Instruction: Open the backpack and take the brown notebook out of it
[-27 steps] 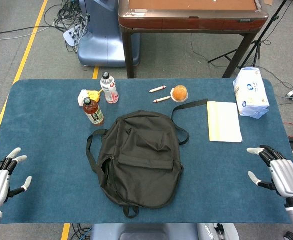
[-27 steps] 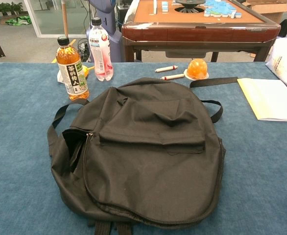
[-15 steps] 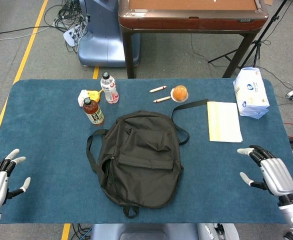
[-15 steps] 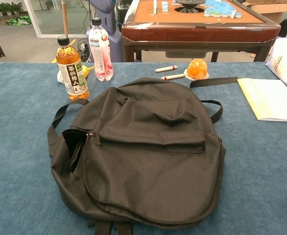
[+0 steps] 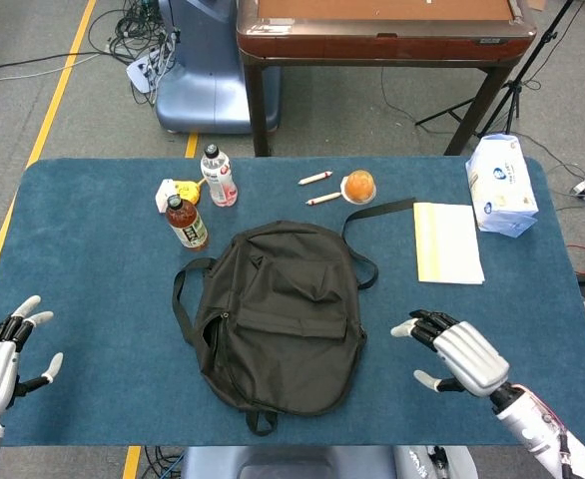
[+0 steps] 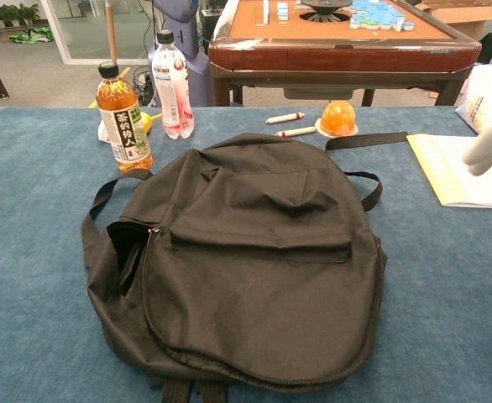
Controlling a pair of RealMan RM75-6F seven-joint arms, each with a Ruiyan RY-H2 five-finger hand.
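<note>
Both robot hands (image 5: 3,351) (image 5: 459,354) spread, empty; backpack (image 5: 278,314) hides any notebook.

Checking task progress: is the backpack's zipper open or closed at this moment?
Partly open. The backpack shows a dark gap beside the zipper pull on its left side; the remaining zipper looks closed. No notebook shows.

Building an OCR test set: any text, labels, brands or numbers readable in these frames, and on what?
Amber tea bottle: white label with dark Chinese characters, too small to read.
Clear bottle with pink label: print blurred, unreadable.
White and blue plastic package: blue print, illegible.
Black fabric backpack: no text visible.
</note>
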